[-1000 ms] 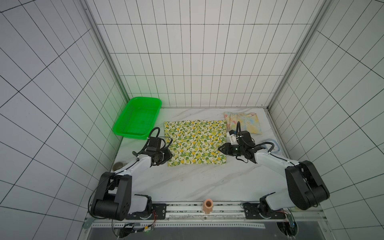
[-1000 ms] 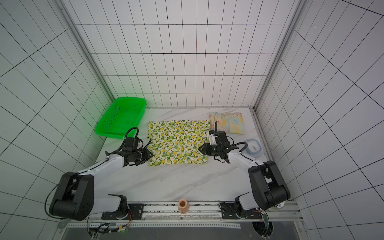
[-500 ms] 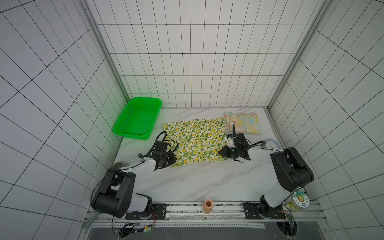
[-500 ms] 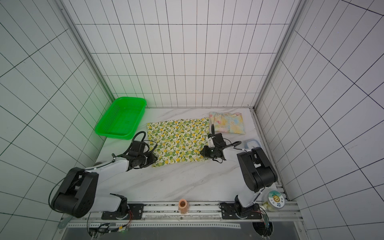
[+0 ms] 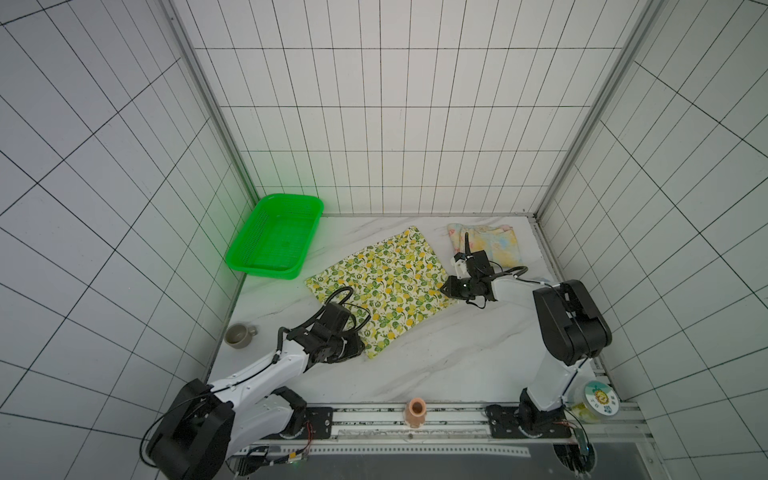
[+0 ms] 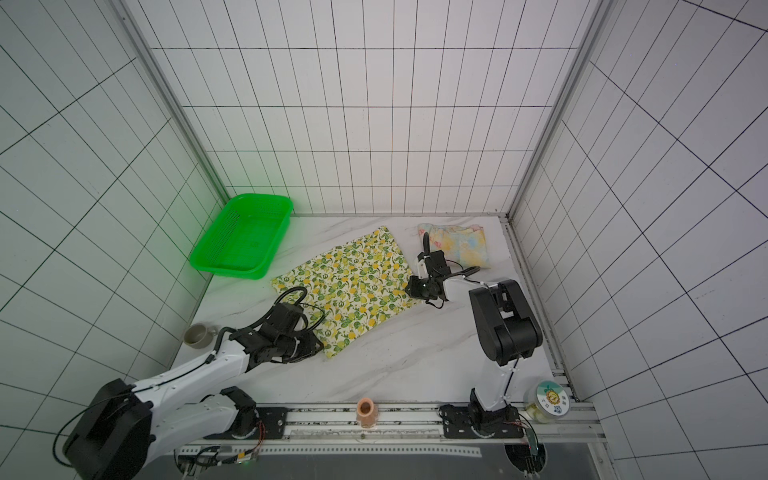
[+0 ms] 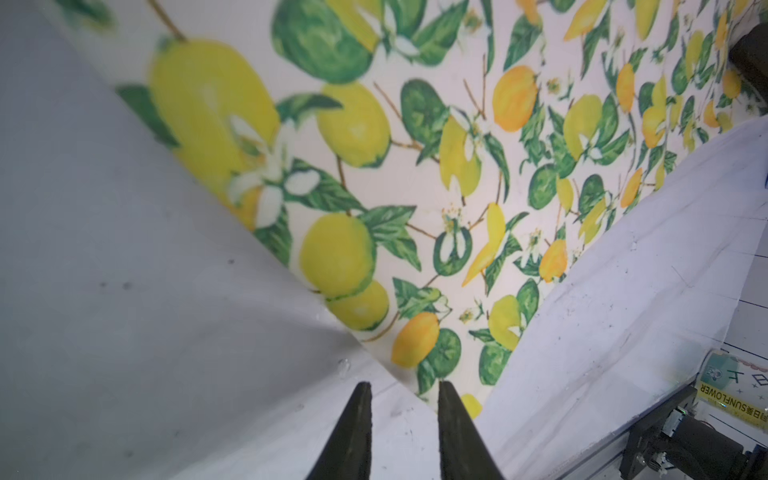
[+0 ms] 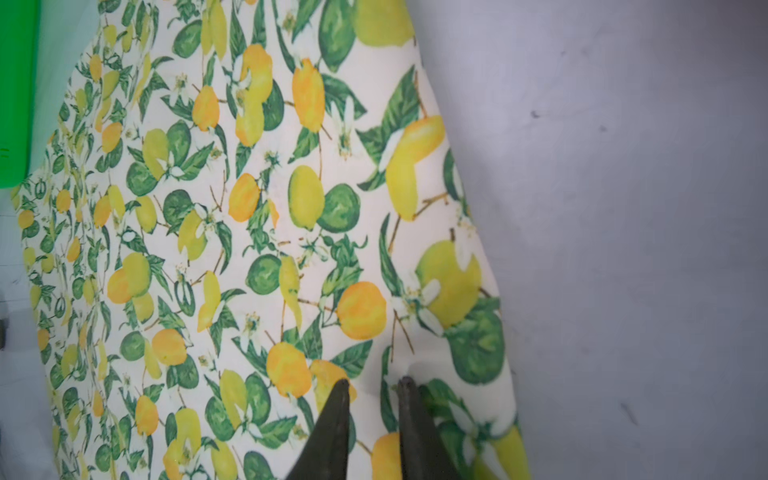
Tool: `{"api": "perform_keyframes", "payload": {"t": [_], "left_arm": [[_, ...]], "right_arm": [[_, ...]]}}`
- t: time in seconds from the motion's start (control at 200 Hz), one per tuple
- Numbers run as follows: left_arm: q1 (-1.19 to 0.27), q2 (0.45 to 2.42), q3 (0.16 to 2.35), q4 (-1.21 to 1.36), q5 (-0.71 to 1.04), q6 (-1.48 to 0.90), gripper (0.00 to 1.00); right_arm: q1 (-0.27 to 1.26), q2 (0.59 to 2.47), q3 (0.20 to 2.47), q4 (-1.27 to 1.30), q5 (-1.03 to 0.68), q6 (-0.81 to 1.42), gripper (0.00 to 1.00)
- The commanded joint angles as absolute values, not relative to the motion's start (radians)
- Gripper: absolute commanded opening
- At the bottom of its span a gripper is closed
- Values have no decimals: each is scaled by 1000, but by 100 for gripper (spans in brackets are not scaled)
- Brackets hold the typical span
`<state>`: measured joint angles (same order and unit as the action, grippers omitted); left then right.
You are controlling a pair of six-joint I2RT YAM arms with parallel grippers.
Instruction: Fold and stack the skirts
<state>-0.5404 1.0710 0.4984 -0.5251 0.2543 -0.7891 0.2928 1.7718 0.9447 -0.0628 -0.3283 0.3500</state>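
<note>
The cream lemon-print skirt [image 5: 386, 282] [image 6: 353, 286] lies flat and diagonal on the marble table. My left gripper [image 5: 359, 349] [image 7: 405, 386] sits low at its near corner. The jaws stand narrowly apart with bare table between them, and one fingertip [image 7: 446, 395] overlaps the cloth corner. My right gripper [image 5: 444, 289] [image 8: 372, 382] rests on the skirt's [image 8: 270, 228] right corner. Its jaws are narrowly apart over the print, with a small pucker at one fingertip [image 8: 409, 386]. The pastel yellow-blue skirt [image 5: 494, 245] [image 6: 461, 245] lies folded at the back right, untouched.
A green basket [image 5: 266, 272] stands at the back left. A grey cup [image 5: 239, 334] sits near the table's left edge. A peach cylinder [image 5: 416, 411] stands on the front rail and a labelled jar [image 5: 596, 401] at the front right. Tiled walls enclose three sides.
The lemon skirt has turned from square-on to diagonal. My left gripper has come nearer the front with the near corner. The right arm has folded up while its gripper stayed near the right corner.
</note>
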Motion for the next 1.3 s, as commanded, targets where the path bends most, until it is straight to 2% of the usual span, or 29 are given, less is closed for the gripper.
{"api": "perform_keyframes", "payload": {"t": [0.0,0.27,0.5,0.735,1.084,1.244,1.299], "left_arm": [[-520,1049,642,-633,202,-720,30],[-464,1272,732,-547,237,-648,28],[-501,1437,721,-461,190,-637,26],[-584,1505,652,-415,157,-687,25],[-880,1532,665,-370,129,-834,24],[-871,1378,712,-483,28,-857,25],[-839,1296,718,-512,12,-859,29]], "right_arm": [[293,1672,987,-170,-319,316,24],[305,1488,895,-203,-384,347,25],[304,1364,845,-229,-401,353,26],[305,1291,783,-218,-448,367,26],[354,1197,684,-215,-482,379,26],[441,1181,651,-203,-454,374,26],[478,1184,647,-194,-438,371,26]]}}
